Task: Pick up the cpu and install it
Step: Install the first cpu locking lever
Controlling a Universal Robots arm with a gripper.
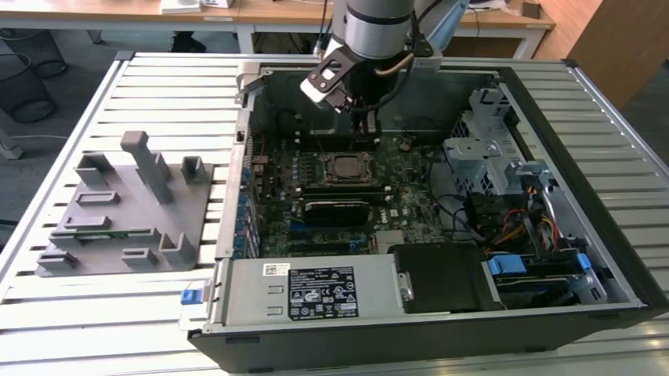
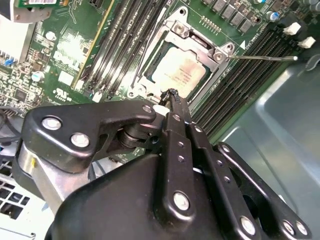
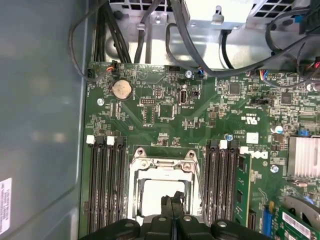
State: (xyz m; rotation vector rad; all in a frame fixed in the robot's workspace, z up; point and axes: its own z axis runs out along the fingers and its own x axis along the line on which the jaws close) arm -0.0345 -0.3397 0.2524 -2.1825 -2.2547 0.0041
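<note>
A: Where was the cpu [image 2: 179, 74] at that moment?

B: It lay flat in its socket on the green board [image 3: 165, 100], inside the open computer case [image 1: 418, 345], with its silver top facing up. A metal frame [image 2: 200, 42] ran around it, and long black memory slots [image 3: 105, 185] flanked the socket on both sides.

A: And the gripper [image 2: 172, 95]?

B: It hung over the socket, with its tips pointing down at one edge of the chip. In both wrist views the fingers [image 2: 177, 135] were pressed together with nothing between them. I could not tell whether the tips touched the chip or hovered just above it.

A: What about the arm [image 1: 377, 23]?

B: In the exterior view it stood over the far part of the case, above the board.

A: Was anything else on the worktop [image 1: 74, 321]?

B: A grey plate [image 1: 115, 223] with upright posts sat beside the case, on the exterior view's left, well apart from the gripper.
</note>
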